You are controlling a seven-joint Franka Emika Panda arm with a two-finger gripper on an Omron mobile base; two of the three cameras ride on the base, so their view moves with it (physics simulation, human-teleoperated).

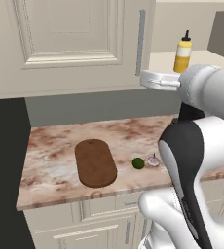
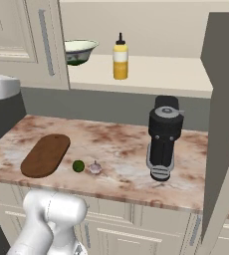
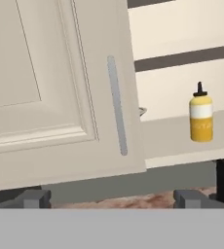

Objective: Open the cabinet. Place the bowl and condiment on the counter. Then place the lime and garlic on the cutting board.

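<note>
Right base view: cabinet [image 2: 32, 40] half open; bowl [image 2: 79, 50], condiment [image 2: 119, 57] shelved; lime [image 2: 78, 166], garlic [image 2: 95, 168] off board; gripper [image 3: 111, 198] fingers apart.

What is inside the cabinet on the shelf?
A yellow bottle and a bowl stand on the shelf. The left door hides part of the bowl.

The white Franka arm with dark joints [image 1: 192, 146] is rising from the base and bending at a bulky elbow, its forearm reaching up and forward. The white wrist and hand [image 1: 158, 80] are sitting level, pointing away from the base. In the hand view the two-finger gripper [image 3: 111, 198] is showing two small dark grey fingertips [image 3: 33, 198] standing wide apart — nothing between them.
</note>
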